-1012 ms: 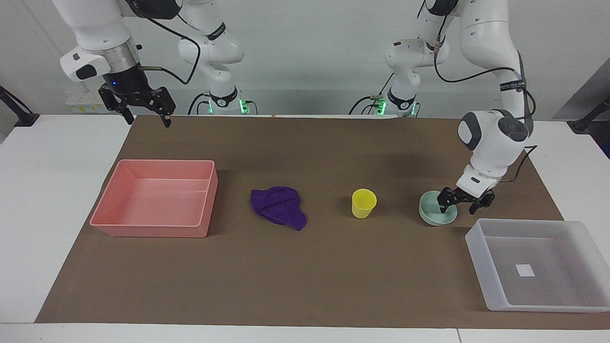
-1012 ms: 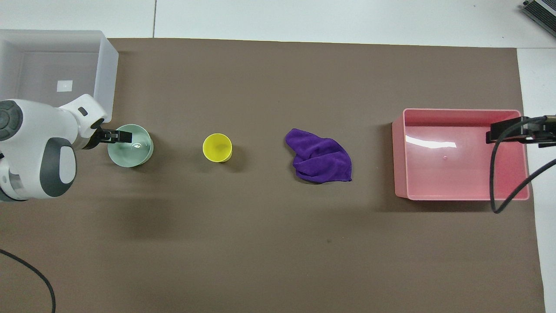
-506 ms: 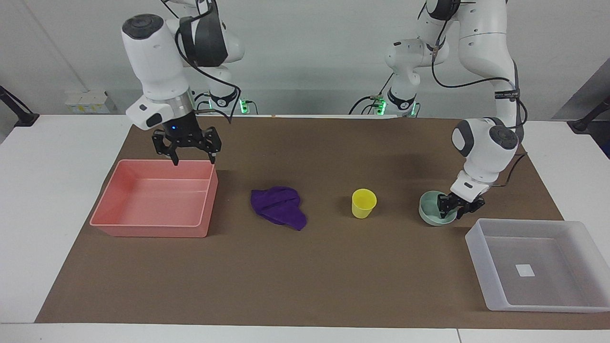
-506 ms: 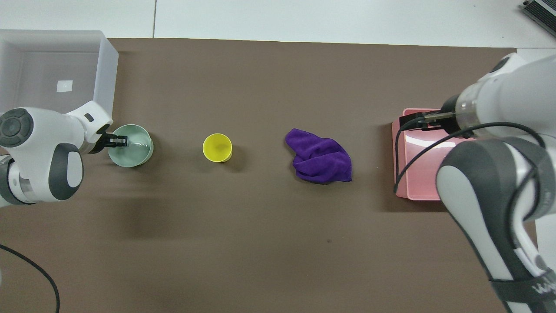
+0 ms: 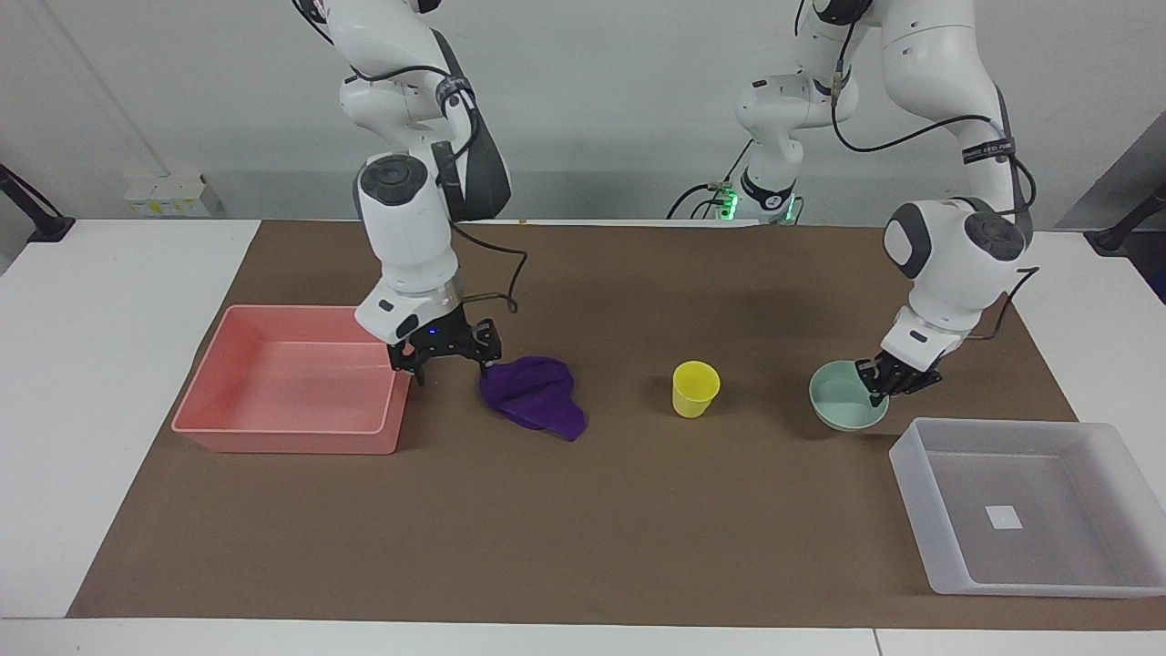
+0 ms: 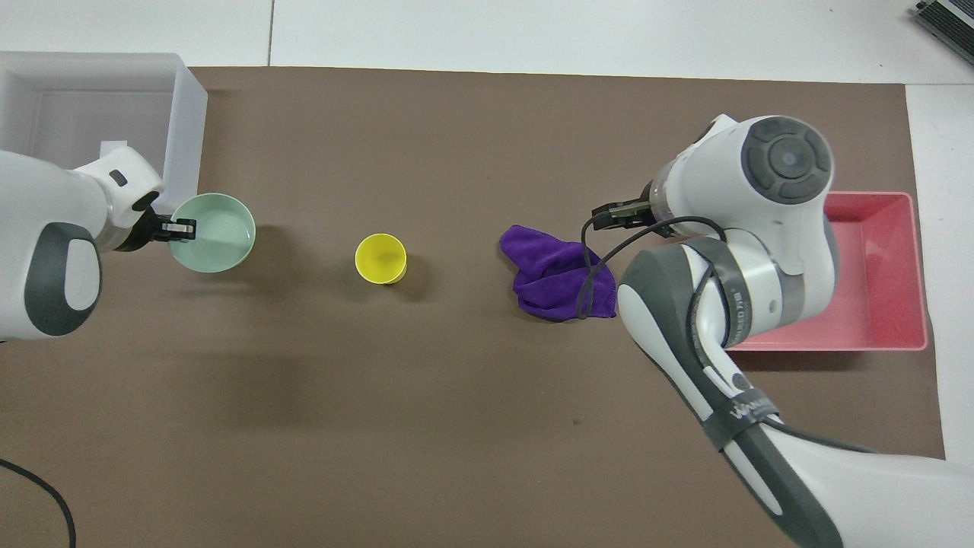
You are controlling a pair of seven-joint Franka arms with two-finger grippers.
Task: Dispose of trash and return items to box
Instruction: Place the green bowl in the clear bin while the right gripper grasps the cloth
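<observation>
Two items sit apart: the mint-green bowl [image 5: 847, 405], tilted and pinched at its rim by the left gripper [image 5: 888, 383] beside the box [image 5: 1029, 507], and the yellow cup [image 5: 695, 389]; the right gripper [image 5: 446, 357] hovers spread between purple rag [image 5: 535, 394] and pink bin [image 5: 296, 380].

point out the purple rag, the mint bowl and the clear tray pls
purple rag [image 5: 533, 396], facing view, middle of the folded cloth.
mint bowl [image 6: 217, 236], overhead view, inner floor of the bowl.
clear tray [image 5: 911, 465], facing view, low wall at its corner nearest the bowl.
</observation>
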